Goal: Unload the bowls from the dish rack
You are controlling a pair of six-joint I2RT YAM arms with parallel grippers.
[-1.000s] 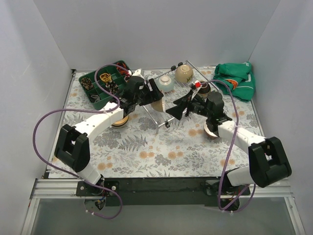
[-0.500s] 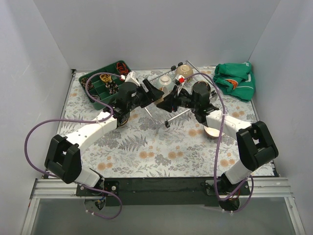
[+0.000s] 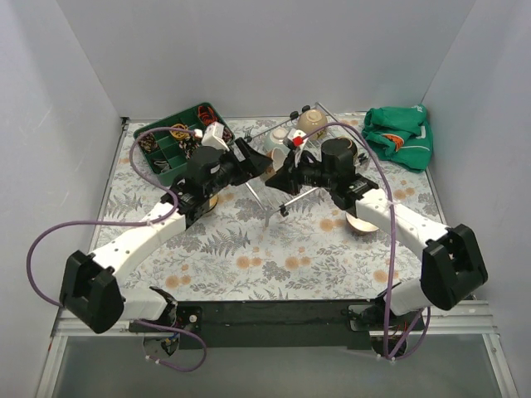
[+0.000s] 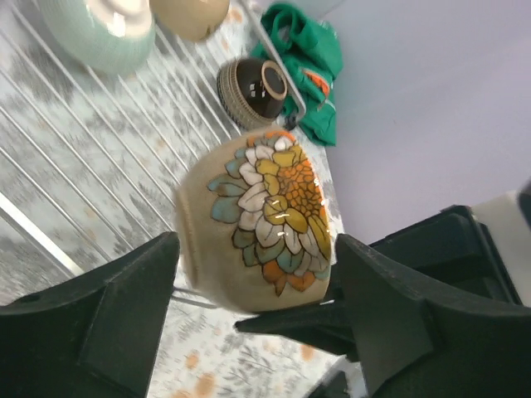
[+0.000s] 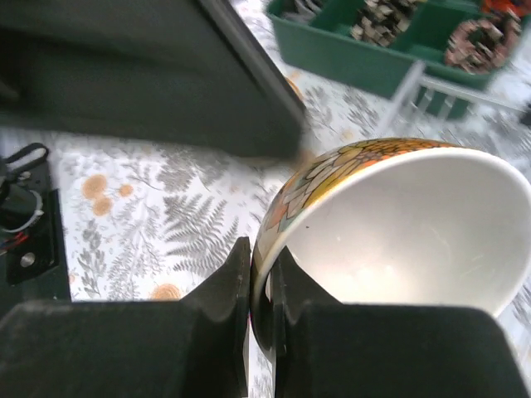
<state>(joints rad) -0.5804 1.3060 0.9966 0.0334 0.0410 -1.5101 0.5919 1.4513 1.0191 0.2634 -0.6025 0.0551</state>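
Observation:
A beige bowl painted with a large flower hangs over the front edge of the silver wire dish rack. My right gripper is shut on this bowl's rim, one finger inside and one outside. My left gripper stands open around the same bowl, with gaps on both sides. In the top view the two grippers meet, left and right. On the rack sit a mint-green bowl, a beige bowl and a dark brown bowl.
A green compartment tray with small items stands at the back left. A green cloth lies at the back right. One bowl rests on the patterned table by the right arm, another under the left arm.
My right gripper has closed on the floral bowl's rim. My left gripper has widened off the bowl's sides. The left arm has moved up.

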